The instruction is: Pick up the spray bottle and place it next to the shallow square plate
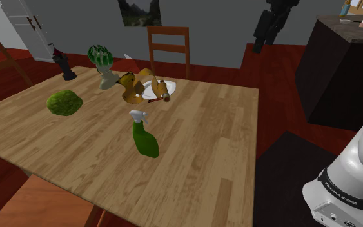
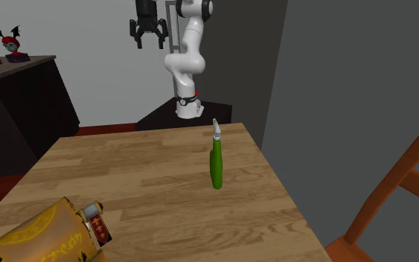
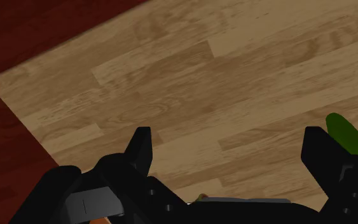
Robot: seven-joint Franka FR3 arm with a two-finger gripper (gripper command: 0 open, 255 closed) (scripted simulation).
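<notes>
Jaws apart and empty, hanging high over the table [image 2: 126, 179]; in the wrist view the two black fingers [image 3: 142, 147] stand wide, with bare planks between them.

Arm [image 2: 187, 56]: white with dark joints, rising from the stand at the table's far end in the second exterior view and bent over at the top.

Bottle [image 1: 145, 137]: green body, white trigger head, upright on the table, about mid-table in the shoulder view, touched by nothing. In the second exterior view it stands toward the table's right edge, between the stand and the camera. In the wrist view a green sliver of it shows just beside one finger, outside the gap.

Plate [image 1: 149, 94]: white, on the far side of the table in the shoulder view, just before a wooden chair [image 1: 169, 48]. Brown and yellow things lie on and against it, so its outline is hard to tell. Bottle and plate are apart, the bottle on the near side.

Left of them in the shoulder view lies a green lump [image 1: 65, 102]. A yellow can [image 2: 48, 237] lies on its side at the second exterior view's near left corner.

Floor [image 3: 18, 38]: dark red.
</notes>
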